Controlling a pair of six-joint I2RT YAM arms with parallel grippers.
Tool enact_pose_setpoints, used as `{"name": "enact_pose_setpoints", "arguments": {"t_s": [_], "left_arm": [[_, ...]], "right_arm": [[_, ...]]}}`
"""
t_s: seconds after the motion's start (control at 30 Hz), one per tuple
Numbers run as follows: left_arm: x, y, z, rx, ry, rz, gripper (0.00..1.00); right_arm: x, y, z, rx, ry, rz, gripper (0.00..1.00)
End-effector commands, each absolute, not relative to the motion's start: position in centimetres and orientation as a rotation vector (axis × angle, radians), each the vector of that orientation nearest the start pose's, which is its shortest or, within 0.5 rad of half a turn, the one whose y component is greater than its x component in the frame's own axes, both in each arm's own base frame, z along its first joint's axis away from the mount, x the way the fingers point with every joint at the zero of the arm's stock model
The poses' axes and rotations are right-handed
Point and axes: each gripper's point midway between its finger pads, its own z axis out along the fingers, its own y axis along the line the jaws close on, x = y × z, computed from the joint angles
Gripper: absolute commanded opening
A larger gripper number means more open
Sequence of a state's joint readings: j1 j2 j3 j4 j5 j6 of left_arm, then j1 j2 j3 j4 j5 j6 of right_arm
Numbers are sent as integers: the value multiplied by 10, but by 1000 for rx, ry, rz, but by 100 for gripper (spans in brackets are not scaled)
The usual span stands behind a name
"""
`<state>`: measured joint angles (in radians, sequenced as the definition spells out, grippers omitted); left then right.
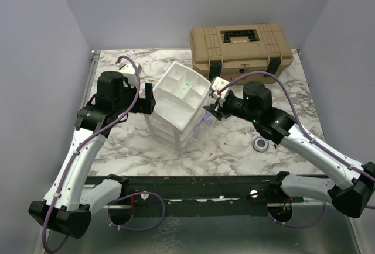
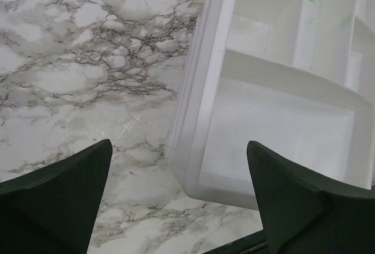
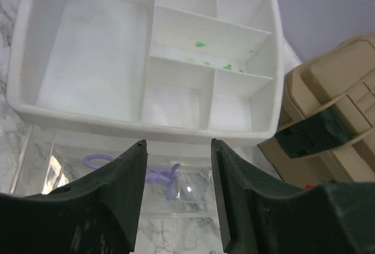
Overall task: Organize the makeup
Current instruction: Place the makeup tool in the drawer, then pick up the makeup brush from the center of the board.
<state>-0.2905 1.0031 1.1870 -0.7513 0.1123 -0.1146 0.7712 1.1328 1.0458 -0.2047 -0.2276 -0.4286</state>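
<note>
The left hand (image 2: 179, 144) is released, its two dark fingers (image 2: 58, 201) spread wide with nothing between them. It hovers high over the marble worktop (image 1: 234, 148) at the near-left corner of the white drawer unit (image 1: 176, 119). That corner of the unit's open top tray (image 2: 193, 148) sits right ahead of the gap between the fingers. Bare marble lies under its left finger, and the tray's big compartment lies ahead of its right one.

The right hand (image 3: 177, 143) is released too, its fingers parted more narrowly and holding nothing. It hangs at the opposite side of the unit, pointing at it. Just beyond its fingertips is the divided top tray, with a few green specks (image 3: 202, 61) on the middle compartments. Directly beneath the fingertips, a clear drawer (image 3: 35, 160) stands pulled out from the unit. A lilac looped item (image 3: 158, 172) lies inside it, though what it is cannot be told.

The round blue-centred compact (image 1: 261, 143) lies on the worktop nearer the front than the right hand. It is close beside that arm's forearm, apart from the drawer unit and outside any compartment.

The tan toolbox (image 1: 240, 46), lid shut, stands off to the right hand's right and beyond it, at the far edge of the worktop.
</note>
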Motion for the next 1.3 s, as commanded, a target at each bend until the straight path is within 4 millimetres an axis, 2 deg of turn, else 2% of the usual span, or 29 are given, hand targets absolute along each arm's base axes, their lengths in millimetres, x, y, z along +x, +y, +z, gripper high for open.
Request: {"name": "enact_pose_setpoints", "arguments": {"t_s": [0.0,0.13,0.2,0.27,0.33,0.4,0.47,0.6,0.7,0.9,1.0,1.2,1.27], "left_arm": [[273,-102,269,273,2159,-308,99],[272,-101,267,281,2165,-300,99],[272,-102,267,285,2166,-302,99],[272,-102,267,288,2166,-304,99],[272,-103,267,291,2168,-307,99],[272,-103,266,291,2171,-308,99],[272,-103,267,291,2166,-309,99],[271,-101,269,288,2161,-303,99],[271,-102,267,291,2166,-310,99],[271,-102,269,283,2161,-309,99],[271,-102,269,281,2162,-310,99],[271,-102,268,280,2164,-308,99],[270,-101,270,277,2161,-309,99]], "right_arm": [[270,259,322,-888,1532,415,53],[275,235,313,-616,1712,411,52],[264,243,301,-606,1824,500,50],[249,261,283,-663,1939,619,41],[238,272,259,-686,2102,676,32],[229,272,238,-679,2266,674,24],[223,272,228,-656,2347,684,20],[215,276,225,-622,2352,754,19],[217,276,222,-622,2375,733,19],[216,269,198,-683,2525,621,17],[215,275,191,-706,2535,646,17],[223,293,192,-703,2506,707,17],[229,294,199,-684,2479,698,19]]}}
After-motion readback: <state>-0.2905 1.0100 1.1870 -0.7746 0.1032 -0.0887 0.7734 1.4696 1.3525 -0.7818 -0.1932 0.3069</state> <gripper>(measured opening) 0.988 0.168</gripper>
